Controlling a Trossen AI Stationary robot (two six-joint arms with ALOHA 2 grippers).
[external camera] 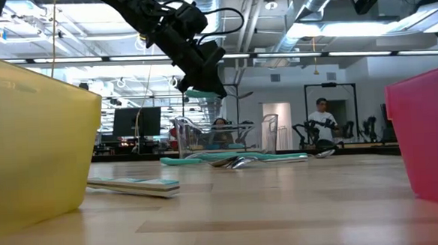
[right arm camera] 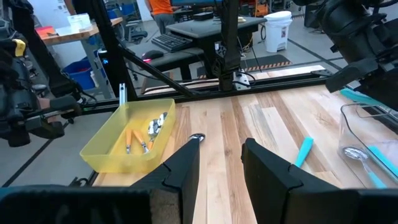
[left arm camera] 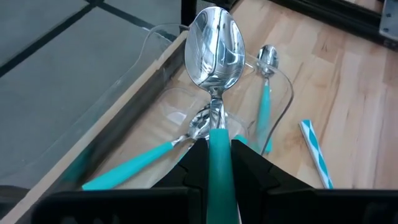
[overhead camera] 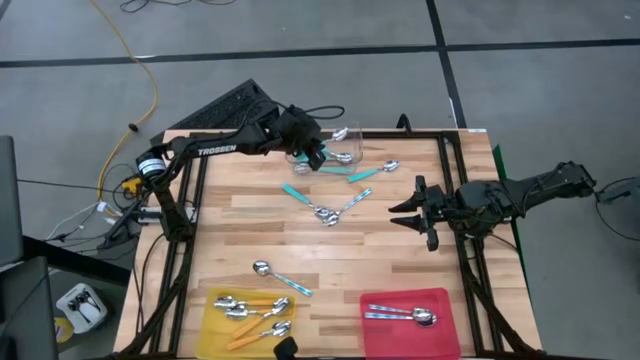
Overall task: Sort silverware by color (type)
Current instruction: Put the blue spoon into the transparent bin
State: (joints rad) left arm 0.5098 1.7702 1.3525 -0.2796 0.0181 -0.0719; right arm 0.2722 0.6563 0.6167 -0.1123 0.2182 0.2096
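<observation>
Hanging over the clear tub (overhead camera: 343, 140) at twelve o'clock on the table (overhead camera: 400, 260): one teal spoon (left arm camera: 215, 50), riding in the left gripper (left arm camera: 217, 146), jaws narrowed onto the plastic handle just below the neck, shiny bowl pointing away from the wrist. Judging it light and rigid, unlikely to bend or break. Expecting the polished metal bowl to be slippery and the thin handle prone to swivelling between the pads, so favouring a hold on the flat plastic handle near the neck rather than on the bowl. Lying in the tub beneath it: more teal-handled spoons (left arm camera: 127, 167).

Moving outward: a loose crossed cluster of spoons (overhead camera: 325, 210) resting at the table's centre, another teal-handled one (overhead camera: 280, 277) lying toward seven o'clock. Sitting along six o'clock: the yellow tray (overhead camera: 212, 300) carrying orange-handled spoons (overhead camera: 250, 312) and the red tray (overhead camera: 380, 335) carrying silver spoons (overhead camera: 400, 316). Waiting at three o'clock: the right gripper (overhead camera: 415, 212), jaws standing partly apart and holding nothing.

Comparing views: seeing the grip itself only from the left wrist, with handle and fingers touching. Seeing from above a dark gripper over the tub with the held spoon's bowl sticking out, and getting the whole layout of trays. Reading from table height how high the left gripper is hanging above the tub rim, well clear of it
</observation>
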